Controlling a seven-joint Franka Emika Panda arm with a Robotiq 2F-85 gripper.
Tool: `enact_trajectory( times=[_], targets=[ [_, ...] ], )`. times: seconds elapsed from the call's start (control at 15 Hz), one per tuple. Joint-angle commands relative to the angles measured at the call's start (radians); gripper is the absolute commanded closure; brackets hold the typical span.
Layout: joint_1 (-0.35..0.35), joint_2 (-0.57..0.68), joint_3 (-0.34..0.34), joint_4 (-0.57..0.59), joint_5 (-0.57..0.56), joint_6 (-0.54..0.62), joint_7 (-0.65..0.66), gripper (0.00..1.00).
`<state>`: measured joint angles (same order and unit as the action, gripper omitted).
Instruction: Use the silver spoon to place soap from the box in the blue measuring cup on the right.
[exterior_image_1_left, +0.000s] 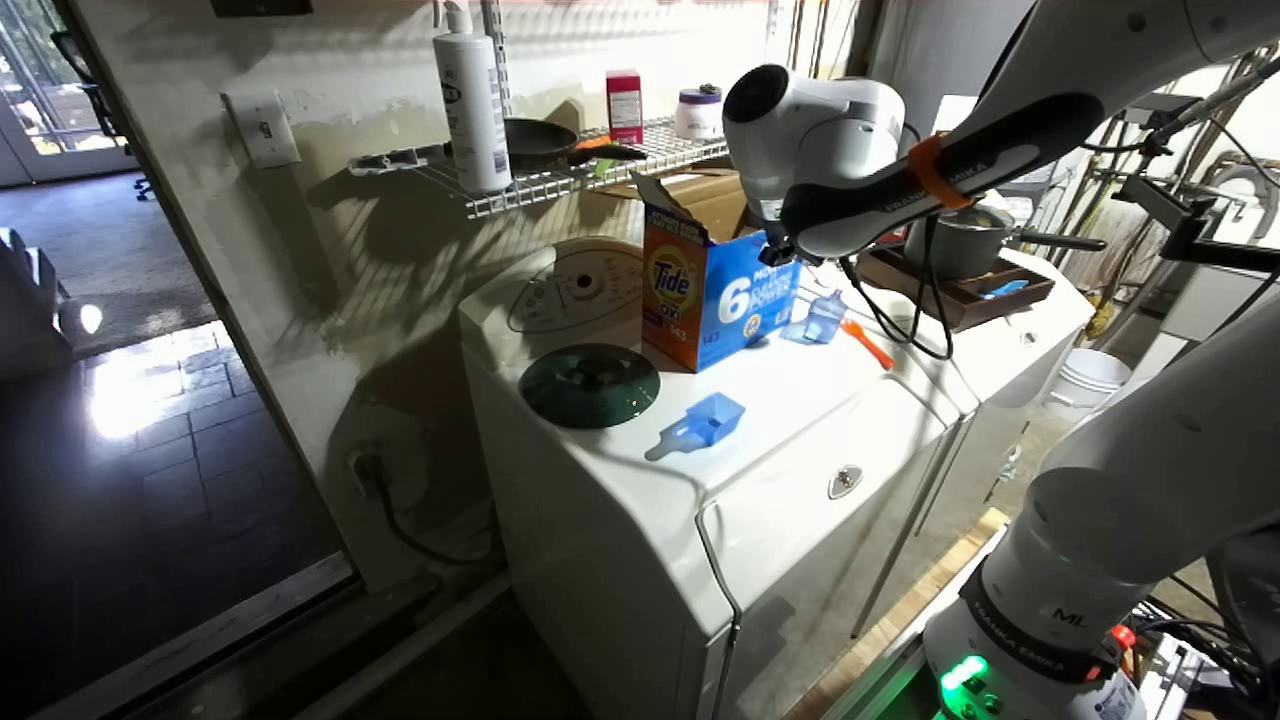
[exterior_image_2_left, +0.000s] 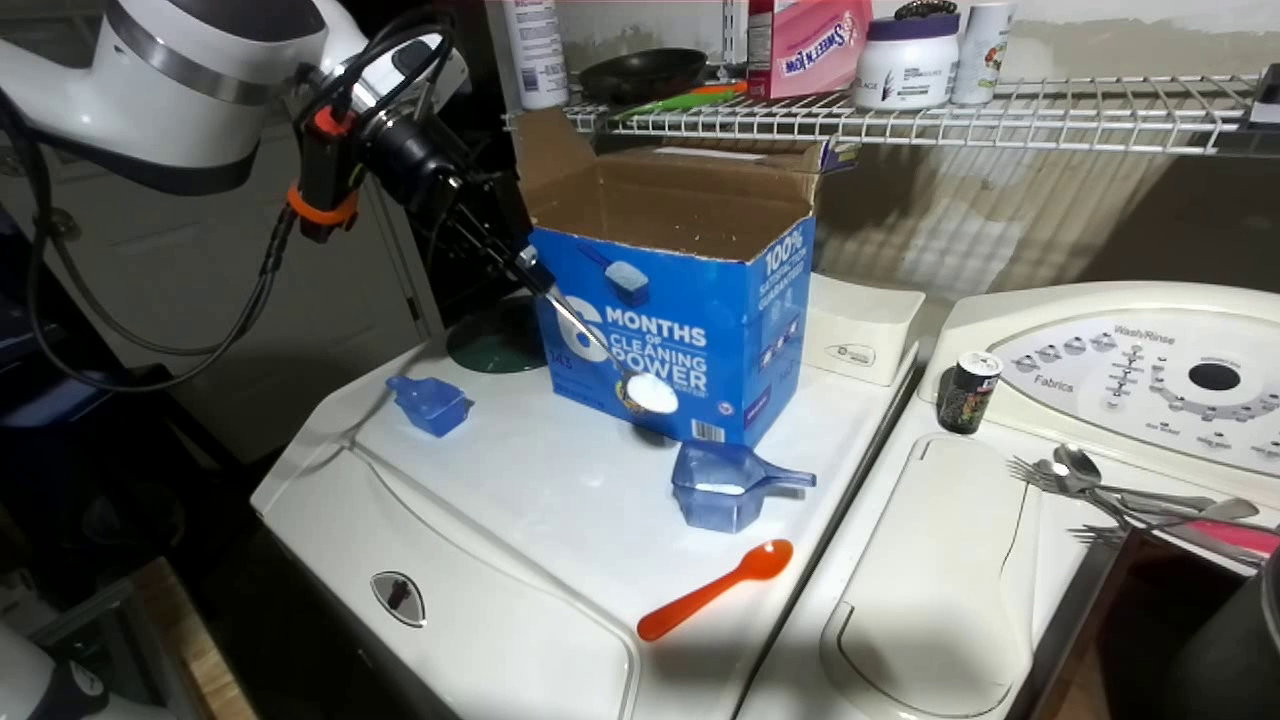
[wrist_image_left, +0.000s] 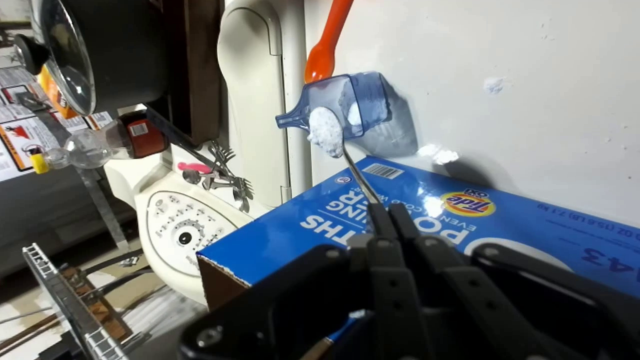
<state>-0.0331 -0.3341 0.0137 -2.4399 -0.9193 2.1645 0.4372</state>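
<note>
A: Scooping looks done. Your gripper (wrist_image_left: 393, 220) is pinched tight, fingertips nearly together, on the handle of the spoon (exterior_image_2_left: 598, 337); its bowl carries a white heap of soap (exterior_image_2_left: 653, 393).

B: Position?

A: Your spoon is outside the box (exterior_image_2_left: 700, 285). Bowl hangs before the blue face, near the right cup (exterior_image_2_left: 715, 513). Wrist view overlaps bowl and cup on the cup's handle side, but you can't read height from that.

B: So your pour is not yet made. White powder (wrist_image_left: 354, 114), likely soap, shows inside that cup too; amount unclear. Left to do, as I judge it: bring the bowl over the cup's mouth, then tip.

A: Surface: you're working over the left machine (exterior_image_2_left: 560, 500), white top, flecks (wrist_image_left: 494, 85) of the same white on it. Orange spoon (exterior_image_2_left: 710, 592) lies on the near side of the right cup; left cup (exterior_image_2_left: 440, 418) well apart from it; green disc (exterior_image_1_left: 590, 385) left of the box.

B: Right machine (exterior_image_2_left: 900, 560): can (exterior_image_2_left: 968, 393) at the far side, loose cutlery (exterior_image_2_left: 1108, 499), a tray (exterior_image_1_left: 985, 312) holding a lidded pot (exterior_image_1_left: 960, 245). Above, far side, you have a wire shelf (exterior_image_2_left: 1010, 122) with pan (exterior_image_2_left: 640, 75) and tub (exterior_image_2_left: 905, 65).

A: Room, from an exterior view: dark tile floor (exterior_image_1_left: 200, 500) to the left, glare on it; bucket (exterior_image_1_left: 1092, 375) to the right.
</note>
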Motion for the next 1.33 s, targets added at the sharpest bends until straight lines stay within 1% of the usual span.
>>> enact_trajectory(
  times=[0.0,0.27,0.87,1.27],
  targets=[
    [-0.021,-0.001,-0.011,-0.02,-0.032,0.063,0.013,0.99],
    [-0.037,0.005,-0.026,-0.035,-0.027,0.112,0.006,0.99],
    [-0.071,0.018,-0.042,-0.047,-0.037,0.182,-0.002,0.99],
    [-0.083,0.029,-0.063,-0.044,-0.02,0.236,-0.038,0.99]
  ],
)
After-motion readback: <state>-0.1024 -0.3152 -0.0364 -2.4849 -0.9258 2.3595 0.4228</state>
